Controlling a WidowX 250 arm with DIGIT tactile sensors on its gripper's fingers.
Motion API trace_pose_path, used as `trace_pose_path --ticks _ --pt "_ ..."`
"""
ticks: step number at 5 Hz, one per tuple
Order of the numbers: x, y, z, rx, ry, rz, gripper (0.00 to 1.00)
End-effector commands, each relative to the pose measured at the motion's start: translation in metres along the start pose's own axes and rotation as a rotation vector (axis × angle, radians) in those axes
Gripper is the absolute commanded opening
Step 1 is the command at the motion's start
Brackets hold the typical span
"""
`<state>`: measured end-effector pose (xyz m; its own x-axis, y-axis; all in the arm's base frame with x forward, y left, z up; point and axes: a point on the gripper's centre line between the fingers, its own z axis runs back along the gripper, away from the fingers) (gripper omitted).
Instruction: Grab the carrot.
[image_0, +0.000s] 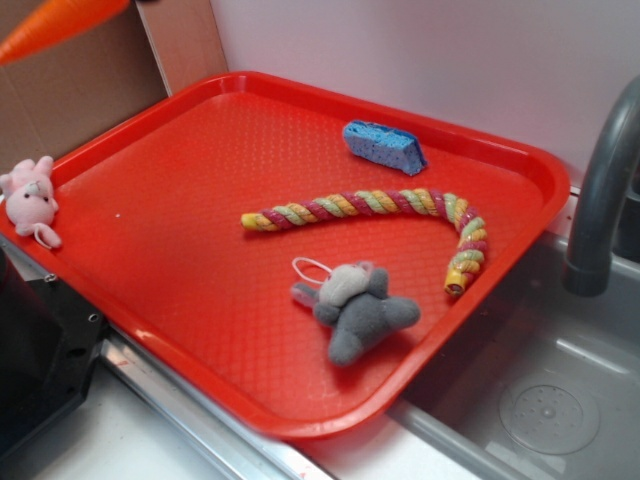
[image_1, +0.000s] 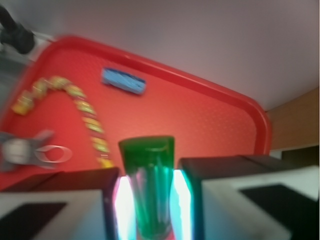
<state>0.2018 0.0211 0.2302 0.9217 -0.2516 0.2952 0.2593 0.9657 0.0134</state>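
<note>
Orange plastic, the carrot (image_0: 60, 24) hung at the upper left of the exterior frame, clear above the red tray (image_0: 150, 230); in the wrist view its green stem cap (image_1: 148, 187) sat pinched between the hand's (image_1: 148, 200) two pads, long axis running straight out between them; the grasp looked complete.

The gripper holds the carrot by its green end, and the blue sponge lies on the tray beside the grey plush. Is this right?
Not quite. The exterior view shows the sponge near the tray's far rim, apart from the grey plush, with the rope between them. The gripper does hold the carrot by its green end.
</note>
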Motion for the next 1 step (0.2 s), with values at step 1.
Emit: trace_pose_path --ticks 1 --pt "0.0405 0.0163 0.0386 -0.079 0.091 0.249 0.0"
